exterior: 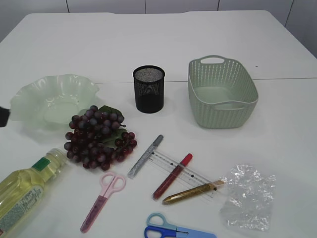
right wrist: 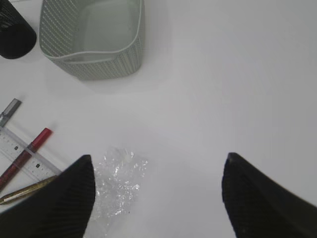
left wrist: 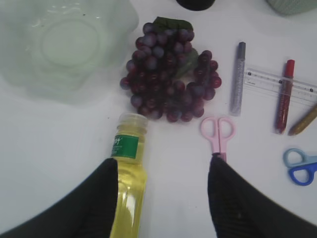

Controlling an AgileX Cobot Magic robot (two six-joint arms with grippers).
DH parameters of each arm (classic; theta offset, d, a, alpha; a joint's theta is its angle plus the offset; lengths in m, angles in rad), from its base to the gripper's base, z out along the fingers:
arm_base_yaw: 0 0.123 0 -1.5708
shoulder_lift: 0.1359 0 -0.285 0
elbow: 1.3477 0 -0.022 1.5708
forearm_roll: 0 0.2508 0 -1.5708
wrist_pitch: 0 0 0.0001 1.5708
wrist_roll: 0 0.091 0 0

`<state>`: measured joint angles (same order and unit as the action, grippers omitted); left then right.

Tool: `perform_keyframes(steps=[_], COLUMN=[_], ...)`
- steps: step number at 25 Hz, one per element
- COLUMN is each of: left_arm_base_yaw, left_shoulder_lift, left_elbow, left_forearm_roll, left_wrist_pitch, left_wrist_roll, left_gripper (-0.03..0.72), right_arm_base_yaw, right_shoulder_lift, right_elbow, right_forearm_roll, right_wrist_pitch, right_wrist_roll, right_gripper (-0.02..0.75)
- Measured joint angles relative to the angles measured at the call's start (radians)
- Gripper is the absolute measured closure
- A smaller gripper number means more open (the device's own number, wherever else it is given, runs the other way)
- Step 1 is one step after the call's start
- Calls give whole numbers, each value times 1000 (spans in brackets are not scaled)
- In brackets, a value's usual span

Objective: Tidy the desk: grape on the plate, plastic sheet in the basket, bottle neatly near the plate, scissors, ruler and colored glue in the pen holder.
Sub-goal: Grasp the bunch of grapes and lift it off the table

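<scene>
A purple grape bunch lies beside the pale green plate. A yellow bottle lies on its side at the front left. Pink scissors, blue scissors, a clear ruler and silver, red and gold glue pens lie in front. A crumpled plastic sheet lies at the front right. My left gripper is open above the bottle and pink scissors. My right gripper is open, right of the sheet.
A black mesh pen holder stands at the middle back. A green woven basket stands to its right and also shows in the right wrist view. Only a bit of the left gripper shows in the exterior view.
</scene>
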<state>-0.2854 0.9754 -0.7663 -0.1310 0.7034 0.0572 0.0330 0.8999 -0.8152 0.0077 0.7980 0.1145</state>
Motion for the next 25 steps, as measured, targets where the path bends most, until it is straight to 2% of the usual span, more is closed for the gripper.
perform_keyframes(steps=[9,16,19,23,25], left_arm_base_yaw=[-97,-181,-201,-213,-213], left_shoulder_lift=[486,781,846,863,871], left_elbow=[-349,-495,-513,-517,-517], left_forearm_roll=[-91,-82,28,263,348], left_wrist_pitch=[12,3,-14,-16,-11], left_wrist_roll=[-1,-178,-343,-582,-676], left_gripper=[264,264,264,264,264], right_arm_base_yaw=[0,0,0,0,0], right_shoulder_lift=[96,96,98,98,98], right_elbow=[-36,-38,-40,-40,-40], right_forearm_roll=[5,5,5,5,5], right_wrist_pitch=[90,99,100,101,101], right_wrist_roll=[-14,-34,-36,-36,-36], right_gripper=[155,154,154,155,155])
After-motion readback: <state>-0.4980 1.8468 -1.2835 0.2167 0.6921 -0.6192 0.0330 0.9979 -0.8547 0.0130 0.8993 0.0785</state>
